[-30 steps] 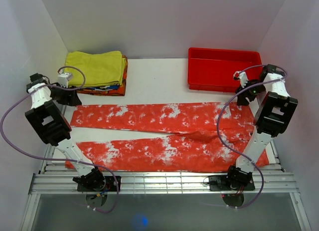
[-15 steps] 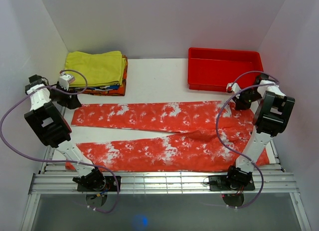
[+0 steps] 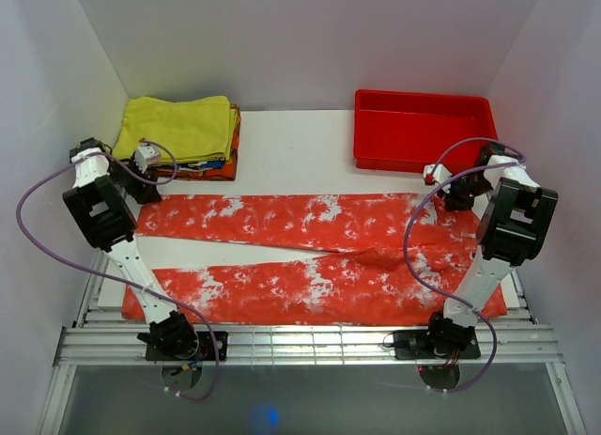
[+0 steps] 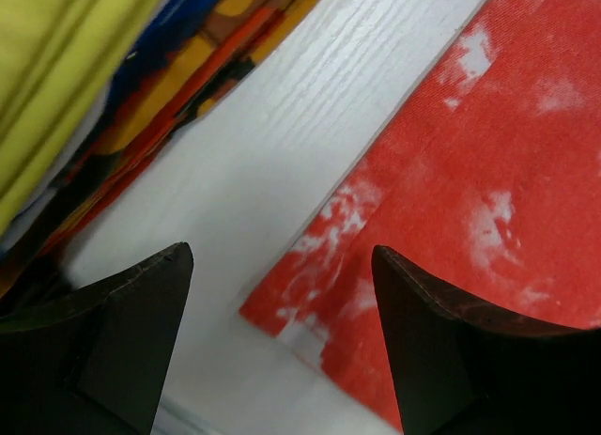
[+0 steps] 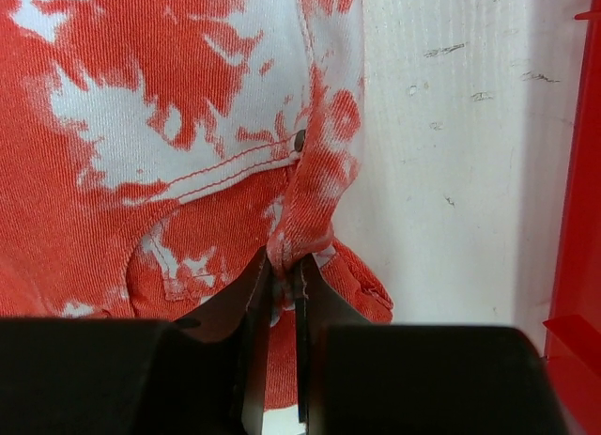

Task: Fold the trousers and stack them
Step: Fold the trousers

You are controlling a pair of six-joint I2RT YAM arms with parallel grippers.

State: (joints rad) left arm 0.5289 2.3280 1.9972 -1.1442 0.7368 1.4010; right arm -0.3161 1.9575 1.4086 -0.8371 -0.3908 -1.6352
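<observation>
The trousers (image 3: 282, 219) lie flat across the table (image 3: 291, 148), legs running left, waist at the right. The right gripper (image 5: 282, 264) shows fingers almost pressed together, pinching a raised fold of cloth at the waist's far edge, beside the red tray (image 5: 587, 172). The left gripper (image 4: 280, 256) hangs with fingers spread wide over the far leg's hem corner, holding nothing, near the folded stack (image 4: 84, 69)

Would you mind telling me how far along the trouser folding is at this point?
Nothing looks folded yet: the trousers lie flat, legs apart. In hand: the right tool is pinched shut on the waist-end edge, while the left tool hangs open over the far leg's hem corner. Left: gripping that hem, every fold, then stacking, presumably on the folded pile.
</observation>
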